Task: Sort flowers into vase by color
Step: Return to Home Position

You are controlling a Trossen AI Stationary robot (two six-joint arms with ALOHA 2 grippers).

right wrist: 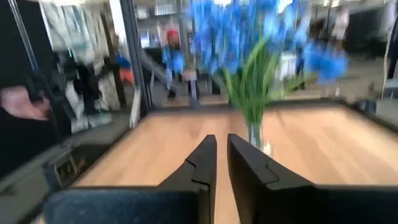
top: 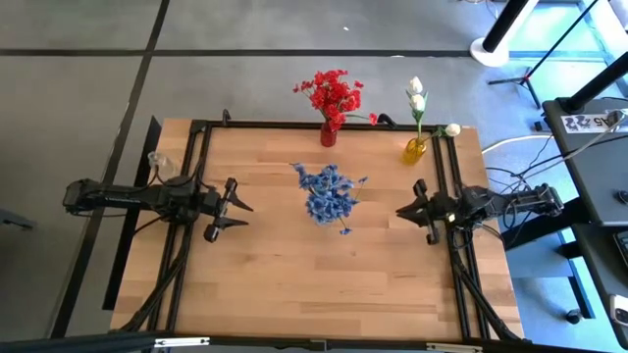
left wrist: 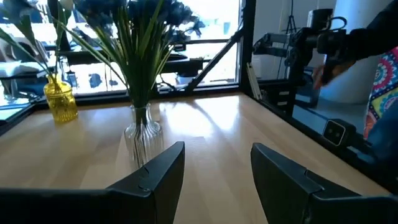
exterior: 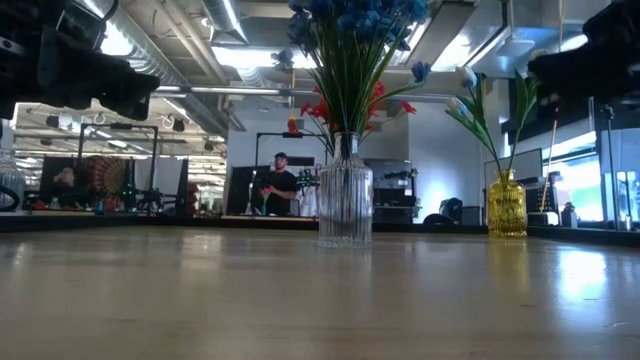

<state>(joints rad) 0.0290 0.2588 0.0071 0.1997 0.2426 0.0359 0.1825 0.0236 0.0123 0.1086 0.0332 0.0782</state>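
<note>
Your blue flowers [top: 329,192] stand in the clear vase [exterior: 345,205] at mid-table [top: 294,275], directly between the two arms. At the far edge, red flowers [top: 334,93] fill a red vase [top: 328,135] and white flowers [top: 417,96] a yellow vase [top: 414,150] to its right. Your left gripper [top: 241,209] hovers left of the clear vase, fingers partly open and empty. Your right gripper [top: 402,210] faces it from the right, fingers almost closed on nothing. From table height the clear vase masks the red one, and a person [exterior: 279,185] stands in the room beyond.
</note>
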